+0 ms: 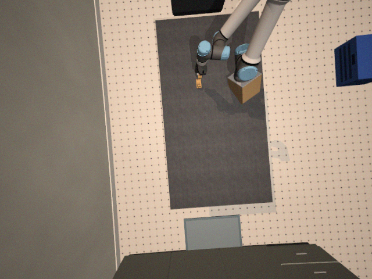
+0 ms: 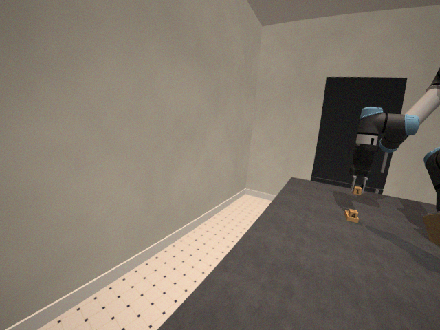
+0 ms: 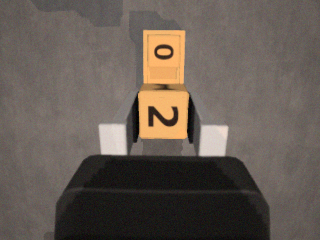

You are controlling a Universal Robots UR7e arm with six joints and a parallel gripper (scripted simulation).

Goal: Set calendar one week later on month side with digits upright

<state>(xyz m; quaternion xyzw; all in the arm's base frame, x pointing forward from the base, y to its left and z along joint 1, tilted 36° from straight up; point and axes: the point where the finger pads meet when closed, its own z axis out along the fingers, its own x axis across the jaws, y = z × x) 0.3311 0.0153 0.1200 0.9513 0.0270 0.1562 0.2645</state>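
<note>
Matt surfaces, light wood tones

The worktop [image 1: 219, 144] [image 2: 312, 262] looks matt and faintly mottled, like slate, out to its edges; near one corner, the cubes look like smooth, pale wood, the gripper [image 1: 200, 74] [image 2: 358, 192] [image 3: 163, 107] body like dark plastic, its fingers like satin metal.

Articulated arm [image 1: 237, 19] [image 2: 424, 106], with its wrist [image 1: 220, 51] [image 2: 390, 124] bent so that the gripper [image 1: 200, 74] [image 2: 358, 190] [image 3: 163, 107] points downward, raised above the table at its far end in the exterior view. The two fingers stand partly apart, closed on a cube, one at its left and one at its right in the wrist view.
</note>
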